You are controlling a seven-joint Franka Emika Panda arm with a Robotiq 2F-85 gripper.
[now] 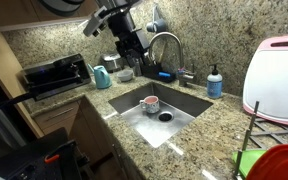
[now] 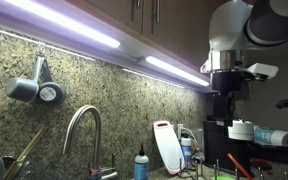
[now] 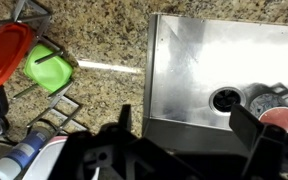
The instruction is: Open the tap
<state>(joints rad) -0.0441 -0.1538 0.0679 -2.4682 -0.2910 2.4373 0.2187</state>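
Claw (image 1: 132,62) hangs with jaws spread wide and empty over the sink (image 1: 189,103) edge, near the tap (image 1: 180,55) but apart from it. At the sink's back rim the tap arches over the basin, where a cup (image 1: 150,102) sits.

A home kitchen: a speckled brown granite countertop (image 1: 219,125) wraps a sunken stainless steel sink (image 1: 189,105) under a tall chrome gooseneck tap (image 1: 166,45). A black toaster oven (image 1: 54,72) sits in the corner, a dark wire dish rack (image 1: 259,130) holds coloured plates, and bright light strips (image 2: 74,25) glow beneath wooden wall cabinets (image 2: 154,12)
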